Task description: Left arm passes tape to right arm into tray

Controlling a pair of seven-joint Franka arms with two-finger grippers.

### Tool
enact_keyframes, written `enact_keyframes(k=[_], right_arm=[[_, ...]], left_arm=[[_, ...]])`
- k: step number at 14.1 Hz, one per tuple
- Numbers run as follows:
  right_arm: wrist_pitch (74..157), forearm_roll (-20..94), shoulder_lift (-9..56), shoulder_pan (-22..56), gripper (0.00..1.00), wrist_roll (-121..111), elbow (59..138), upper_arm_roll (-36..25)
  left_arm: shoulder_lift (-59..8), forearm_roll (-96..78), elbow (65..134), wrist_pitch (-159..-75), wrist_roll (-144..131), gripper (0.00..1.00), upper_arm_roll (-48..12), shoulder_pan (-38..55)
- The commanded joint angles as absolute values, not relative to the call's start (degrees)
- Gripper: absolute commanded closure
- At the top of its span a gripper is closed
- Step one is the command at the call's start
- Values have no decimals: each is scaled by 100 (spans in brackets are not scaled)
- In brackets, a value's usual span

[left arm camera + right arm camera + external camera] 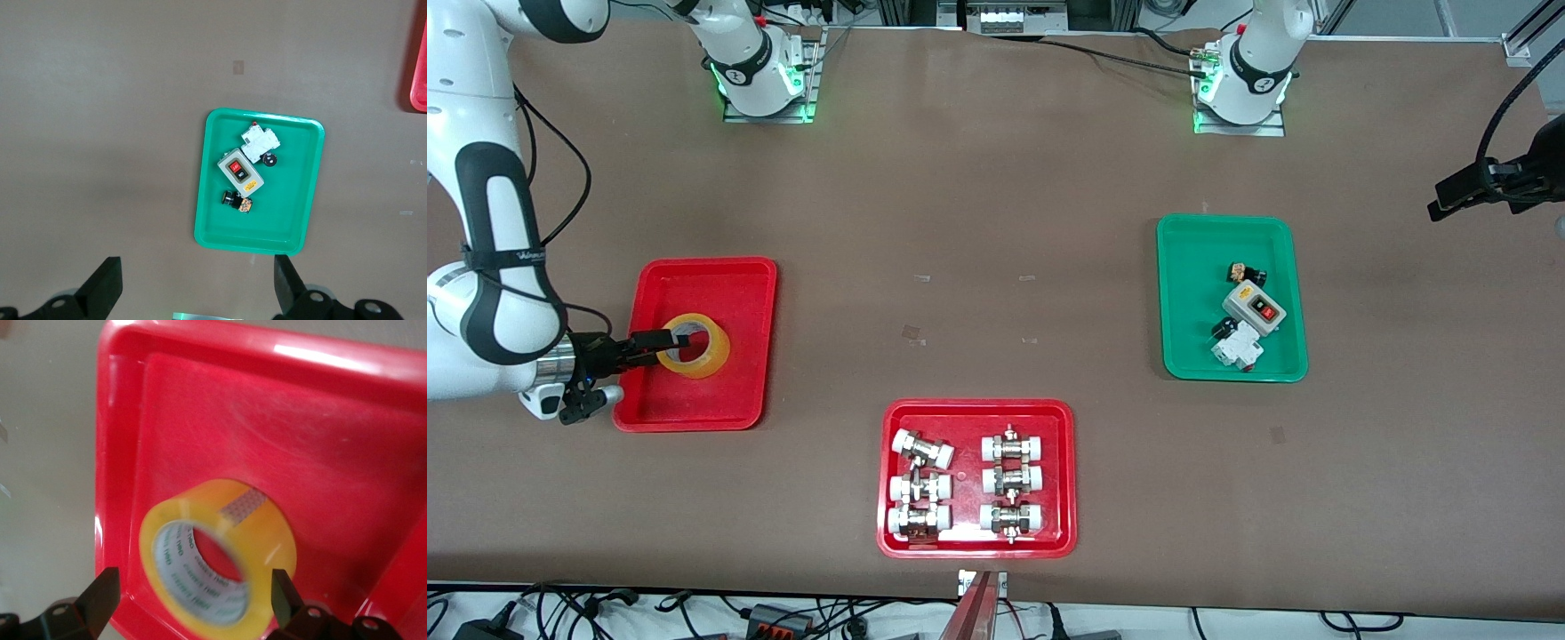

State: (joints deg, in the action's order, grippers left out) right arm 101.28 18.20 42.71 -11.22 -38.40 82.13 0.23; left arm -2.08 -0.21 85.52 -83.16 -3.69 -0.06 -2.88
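The tape [694,345] lies in the tray [734,276], whose bare floor surrounds it. The right gripper [660,345], fingers apart, blocks one side

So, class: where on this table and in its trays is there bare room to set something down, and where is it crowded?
Free: the table between the plain red tray and the green tray; also that red tray's floor nearer the camera than the tape. Crowded: the red tray of fittings. The right gripper, fingers open, hangs over the tape. The left gripper, open, waits above the green tray.
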Motion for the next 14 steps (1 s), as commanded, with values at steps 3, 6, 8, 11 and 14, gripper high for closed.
enact_keyframes(k=[3, 6, 8, 11, 14], right_arm=[[10230, 784, 3517, -695, 0, -3367, 8227, 0], [10222, 546, 3104, -615, 0, -2894, 8200, 9], [10178, 221, 2840, -396, 0, -2201, 8104, 9], [9767, 44, 2392, -299, 0, -1057, 8086, 44], [9240, 61, 2084, -316, 0, -1011, 7632, 18]], left_arm=[[-272, 70, 8376, -8191, -237, 0, 0, -299], [-272, 70, 8376, -8191, -237, 0, -9, -299], [-272, 70, 8376, -8191, -237, 0, -9, -290], [-272, 79, 8376, -8191, -237, 0, -9, -290], [-264, 79, 8376, -8191, -237, 0, 0, -299]])
